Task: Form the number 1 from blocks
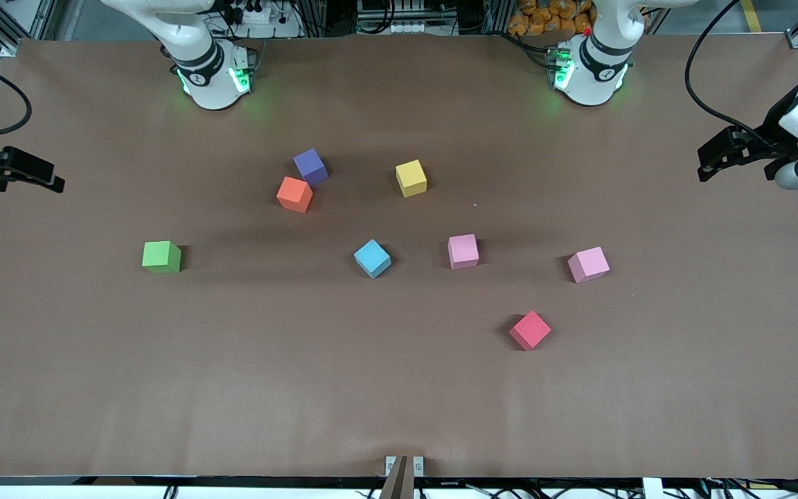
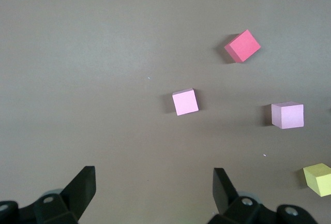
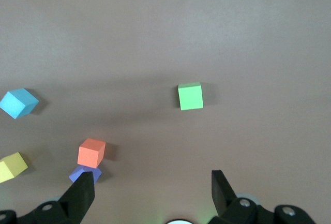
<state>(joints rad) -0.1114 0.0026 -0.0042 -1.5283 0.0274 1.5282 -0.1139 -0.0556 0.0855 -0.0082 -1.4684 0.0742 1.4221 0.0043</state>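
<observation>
Eight foam blocks lie scattered, none lined up. Yellow [image 1: 411, 178], purple [image 1: 311, 166] and orange [image 1: 294, 194] are farthest from the front camera, with purple and orange touching at a corner. In the middle row are green [image 1: 161, 256], light blue [image 1: 372, 258] and two light pink blocks [image 1: 463, 250] [image 1: 588, 264]. The crimson block [image 1: 530, 330] lies nearest. My left gripper [image 1: 714, 156] [image 2: 154, 180] hangs open and empty over the left arm's end of the table. My right gripper [image 1: 39, 173] [image 3: 152, 180] hangs open and empty over the right arm's end.
The brown table [image 1: 399, 402] carries only the blocks. Both arm bases [image 1: 215, 76] [image 1: 589, 69] stand along its edge farthest from the front camera. A small metal bracket [image 1: 404, 466] sits at the nearest edge.
</observation>
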